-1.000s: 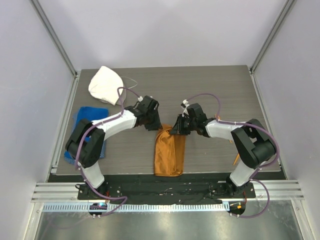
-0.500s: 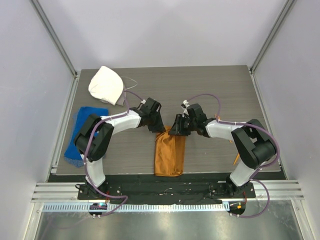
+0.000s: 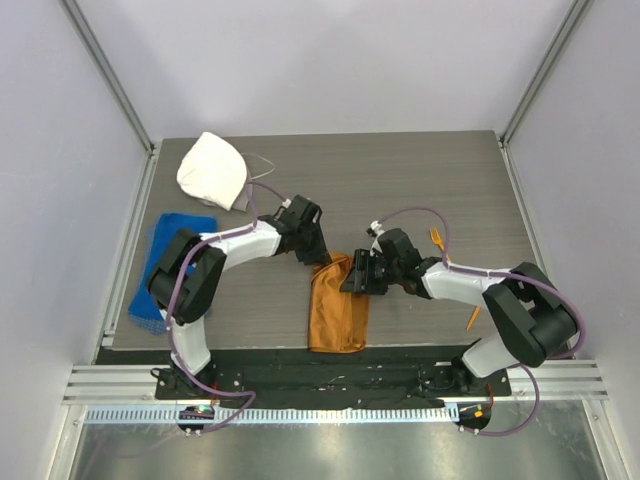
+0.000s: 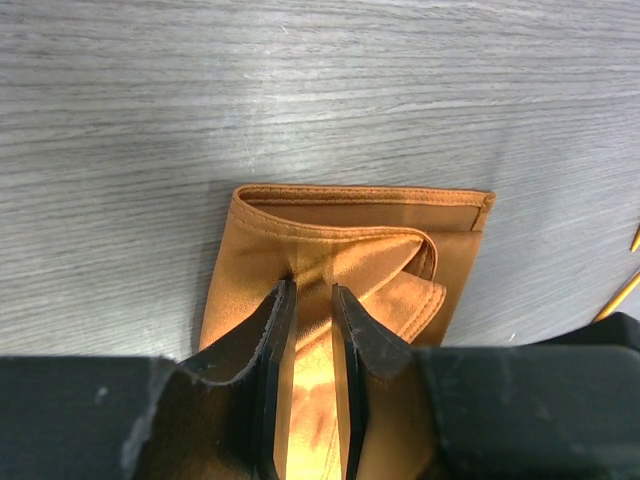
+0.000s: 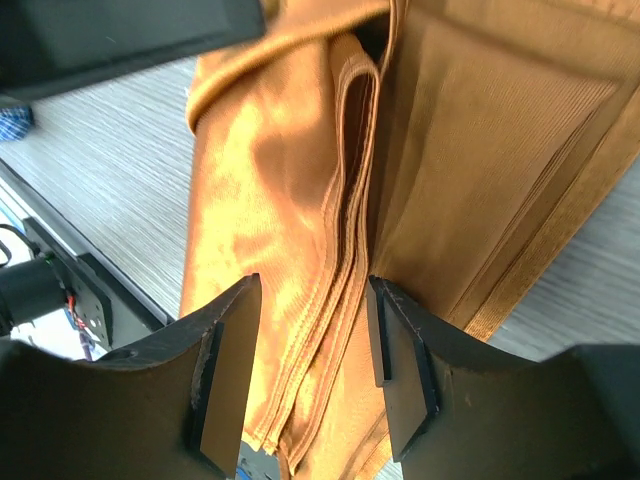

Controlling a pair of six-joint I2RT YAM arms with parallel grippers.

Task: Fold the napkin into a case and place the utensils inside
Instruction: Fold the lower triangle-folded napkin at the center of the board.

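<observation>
Your left claw (image 4: 312,292) is slightly open over the rust-orange, sheeny fabric napkin (image 4: 400,215), whose folded end lies on the grey wood-grain table (image 4: 300,80) just beyond the fingertips. Your right claw (image 5: 312,290) stands parted, straddling the stacked edges of the same cloth directly beneath it. A thin orange plastic utensil (image 3: 437,238) lies right of your right claw, clear of the cloth.
</observation>
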